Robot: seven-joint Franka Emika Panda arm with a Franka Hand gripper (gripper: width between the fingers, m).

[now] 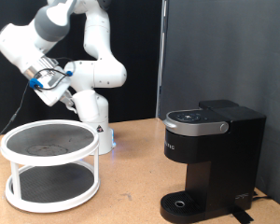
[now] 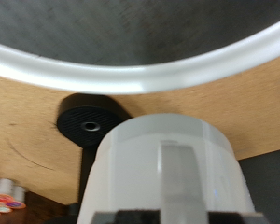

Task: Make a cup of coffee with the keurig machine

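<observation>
My gripper [image 1: 49, 84] is high at the exterior view's upper left, above the white round shelf. In the wrist view the cup [image 2: 168, 168], a plain white mug, fills the frame right in front of the camera and hangs clear of the table. My fingertips show at the bottom edge, on both sides of its handle. In the exterior view I cannot tell the cup apart from the white hand. The keurig machine [image 1: 210, 154] stands at the exterior view's right, black, with its top lid down and its round drip base [image 1: 182, 203] bare. A black round piece with a centre hole [image 2: 89, 121] shows beyond the cup.
A white two-tier round shelf [image 1: 49, 191] with dark mesh trays stands on the brown table at the exterior view's left; its rim [image 2: 140, 73] arcs through the wrist view. Small white pods with reddish tops [image 2: 5, 196] lie at the wrist view's corner. The robot base [image 1: 101, 131] is behind the shelf.
</observation>
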